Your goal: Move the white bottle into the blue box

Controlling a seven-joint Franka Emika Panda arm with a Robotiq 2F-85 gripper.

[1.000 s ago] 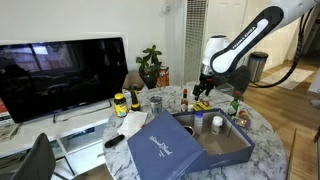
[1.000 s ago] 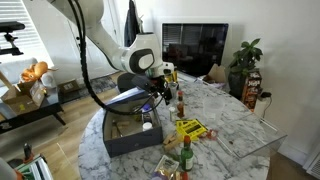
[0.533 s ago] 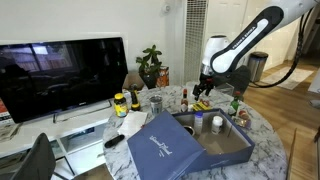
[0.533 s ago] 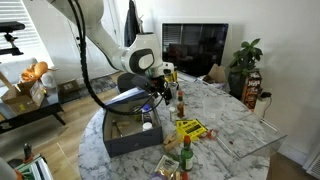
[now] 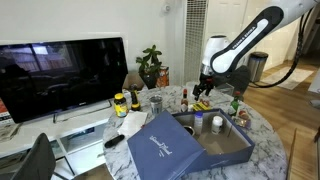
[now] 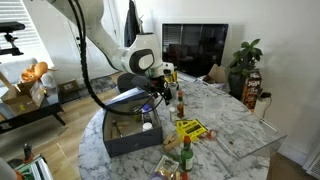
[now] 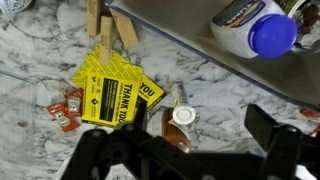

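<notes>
The small white plastic bottle (image 7: 245,28) with a blue cap sits at the upper right of the wrist view, already inside the shallow navy-blue box (image 5: 228,150). I judge it light, stiff and smooth. If I had to regrip, I'd pinch across its body. My gripper (image 7: 185,150) hangs with jaws apart and empty over the marble tabletop (image 7: 40,40). Nothing has shifted since half a second ago.

The box (image 5: 228,150) rests on the table (image 5: 268,130), its lid (image 5: 160,150) leaning against the side nearer the television (image 5: 60,75), with a plant (image 5: 150,65) behind. The bottle (image 5: 217,123) stands inside the box. In the wrist view, a card (image 7: 112,88) lies on the table beside the box wall, a sauce bottle (image 7: 180,122) just beside it.
</notes>
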